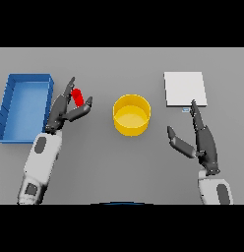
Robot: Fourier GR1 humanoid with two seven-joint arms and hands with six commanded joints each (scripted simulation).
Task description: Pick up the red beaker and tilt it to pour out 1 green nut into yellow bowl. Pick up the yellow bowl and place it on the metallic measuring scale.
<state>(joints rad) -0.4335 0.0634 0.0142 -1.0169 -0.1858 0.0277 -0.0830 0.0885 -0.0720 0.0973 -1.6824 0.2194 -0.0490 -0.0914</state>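
Left hand (65, 110) loosely brackets the red beaker (78, 95), unclenched; right hand (202, 140) released below the scale (185, 89); yellow bowl (131, 115) mid-tabletop with open room around

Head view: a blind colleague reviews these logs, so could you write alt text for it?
The robot's left hand reaches around a small red beaker on a grey table, fingers open, not yet closed on it. A yellow bowl sits mid-table, a blue bin at far left. The right hand rests open just below the pale square measuring scale.
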